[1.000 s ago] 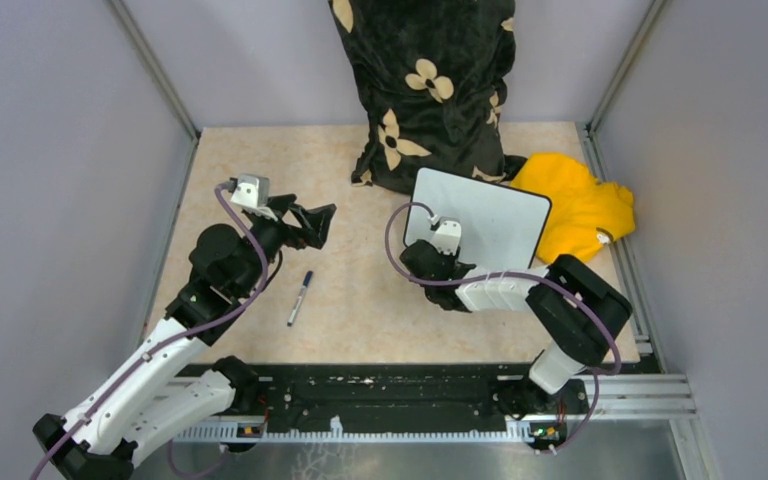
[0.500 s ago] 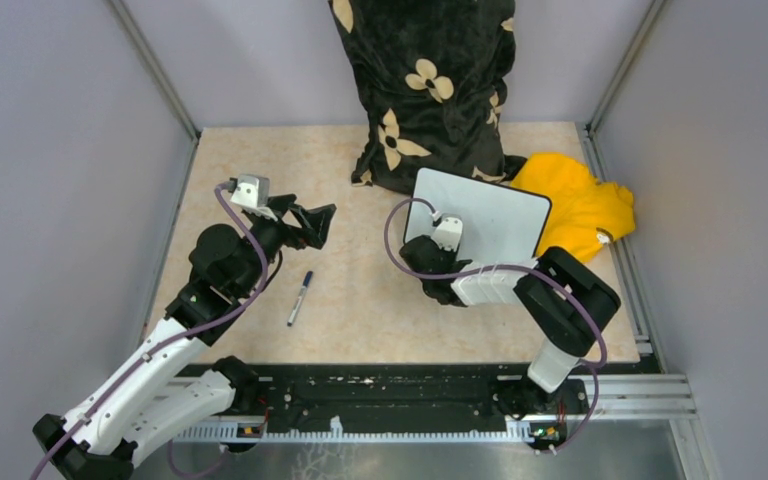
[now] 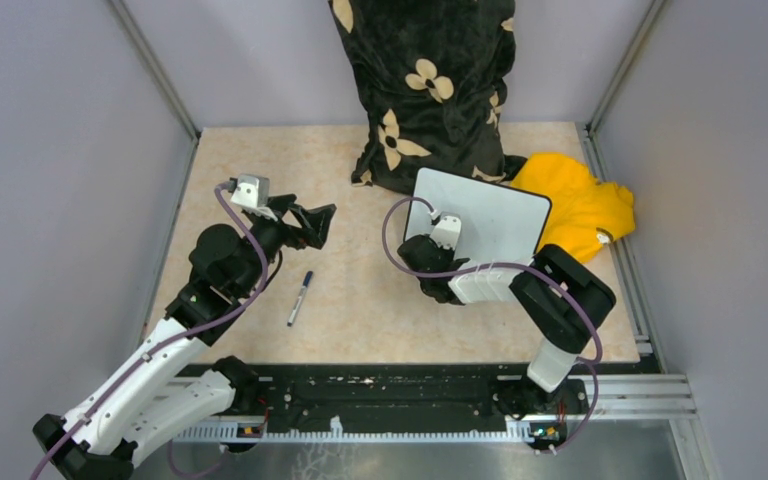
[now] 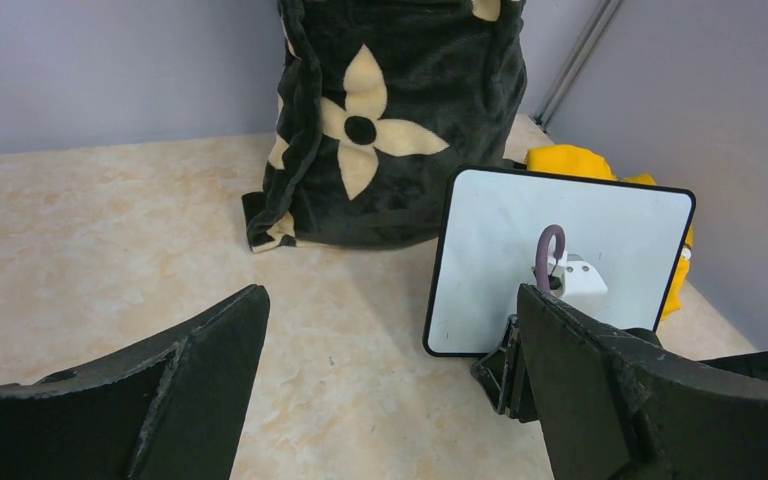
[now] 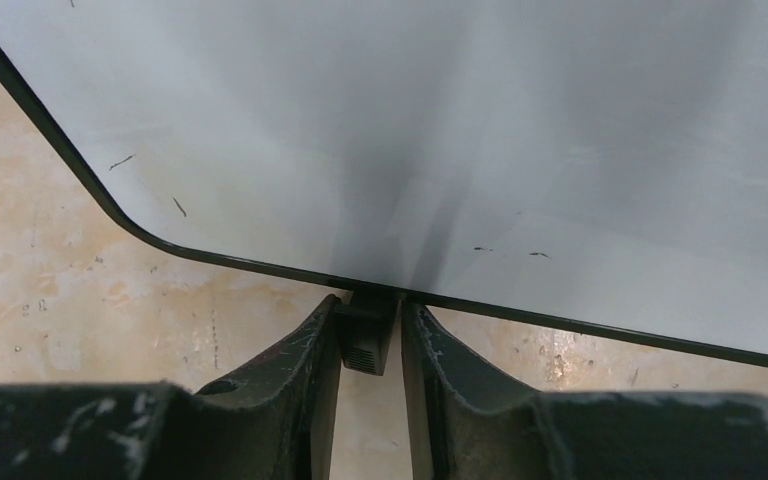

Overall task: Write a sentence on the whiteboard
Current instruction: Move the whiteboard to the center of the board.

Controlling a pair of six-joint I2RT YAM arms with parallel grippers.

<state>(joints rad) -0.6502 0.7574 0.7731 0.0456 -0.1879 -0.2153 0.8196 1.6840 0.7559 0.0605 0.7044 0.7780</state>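
The whiteboard [image 3: 495, 215] [image 4: 500, 260] [image 5: 460, 120] stands tilted right of centre. Its face is blank apart from a few tiny marks, and the sentence is not in view. My right gripper [image 3: 438, 252] [image 5: 370, 322] sits low at the board's near left edge. Its fingers are closing around a small black foot [image 5: 365, 345] under the frame. My left gripper [image 3: 315, 222] [image 4: 392, 300] hovers wide open to the left of the board, holding nothing. A blue-capped marker [image 3: 300, 297] lies on the table below it.
A black cushion with cream flowers [image 3: 425, 90] [image 4: 390, 110] leans on the back wall behind the board. A yellow cloth [image 3: 580, 205] [image 4: 570, 158] lies bunched at the board's right. Grey walls close in the tabletop [image 3: 260, 160].
The right gripper's jaws have narrowed around the board's foot, and the right arm's elbow has shifted slightly left. The left arm and the marker have not moved.
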